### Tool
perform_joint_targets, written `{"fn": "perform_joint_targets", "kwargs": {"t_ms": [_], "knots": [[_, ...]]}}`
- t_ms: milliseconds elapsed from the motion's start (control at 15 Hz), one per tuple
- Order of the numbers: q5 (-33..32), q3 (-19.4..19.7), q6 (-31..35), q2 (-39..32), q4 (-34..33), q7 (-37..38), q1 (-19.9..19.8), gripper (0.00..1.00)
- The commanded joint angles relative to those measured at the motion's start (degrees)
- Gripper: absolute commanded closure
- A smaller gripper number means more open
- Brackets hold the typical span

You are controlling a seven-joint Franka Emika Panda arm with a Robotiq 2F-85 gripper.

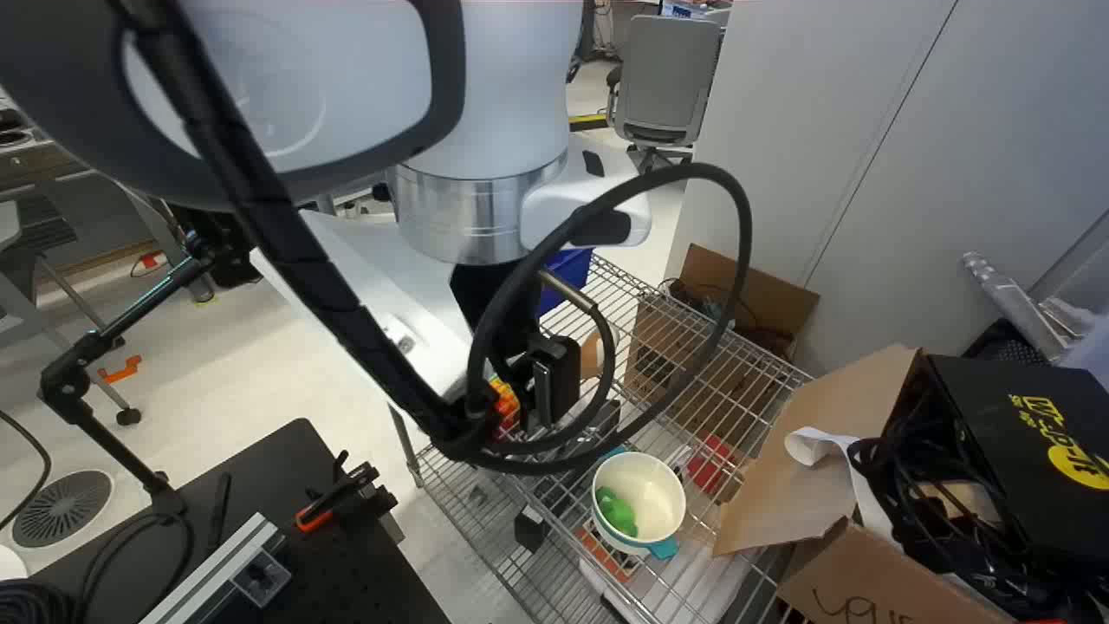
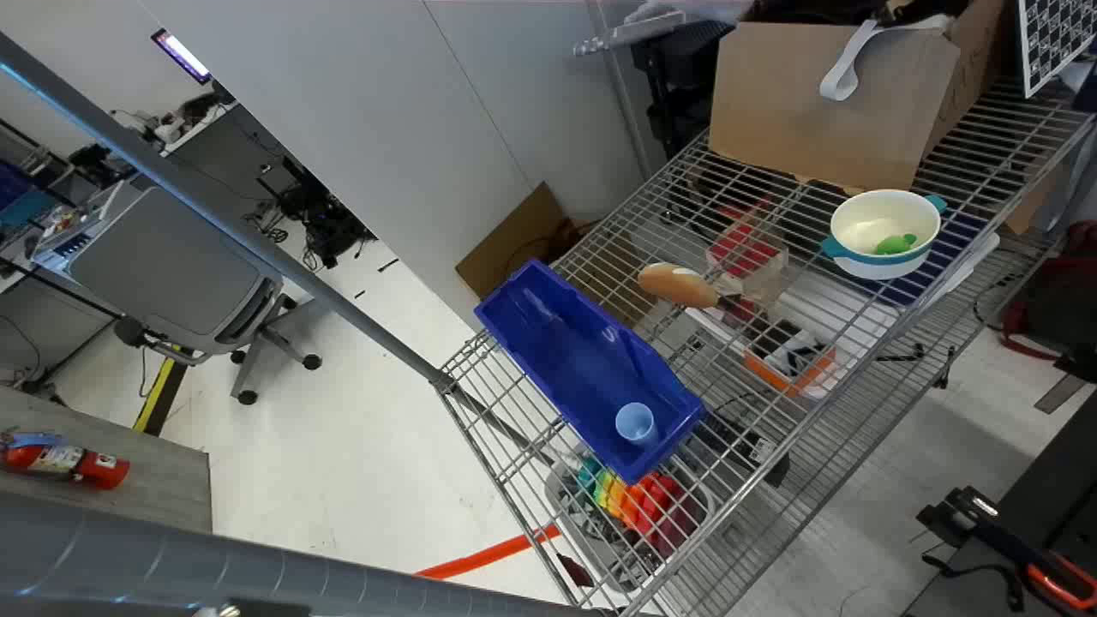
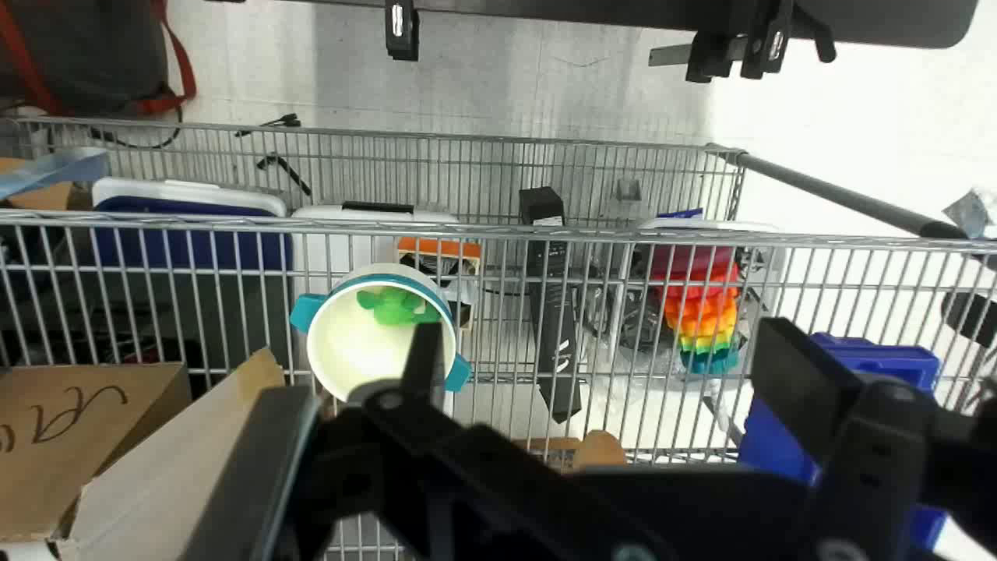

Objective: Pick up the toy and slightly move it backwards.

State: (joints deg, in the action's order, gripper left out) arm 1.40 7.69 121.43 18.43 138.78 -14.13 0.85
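Observation:
The multicoloured toy (image 3: 694,307), with red, orange, yellow and green bands, lies below the wire shelf (image 3: 498,232) in a grey tray. The shelf wires pass in front of it in the wrist view. It also shows through the wires in an exterior view (image 2: 632,506), and partly hidden behind the gripper in an exterior view (image 1: 506,406). My gripper (image 3: 601,343) is open and empty above the wire shelf; its fingers stand wide apart, with the toy showing between them. The gripper also shows in an exterior view (image 1: 541,390).
A white bowl (image 3: 347,351) with green pieces inside stands on the shelf. A blue bin (image 2: 566,360) holds a light blue cup (image 2: 636,424). A tan rounded object (image 2: 681,285) lies between bin and bowl. A cardboard box (image 3: 70,444) stands past the bowl.

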Motion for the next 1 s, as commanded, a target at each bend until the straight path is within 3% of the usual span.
{"fn": "perform_joint_targets", "kwargs": {"t_ms": [0,667,933], "knots": [[0.3,-0.8,-0.1,0.0,-0.1,-0.2,-0.8,0.0],[0.3,-0.8,-0.1,0.0,-0.2,-0.2,-0.8,0.0],[-0.7,-5.0,5.4,-9.1,-5.8,6.4,0.8,0.0]]}}
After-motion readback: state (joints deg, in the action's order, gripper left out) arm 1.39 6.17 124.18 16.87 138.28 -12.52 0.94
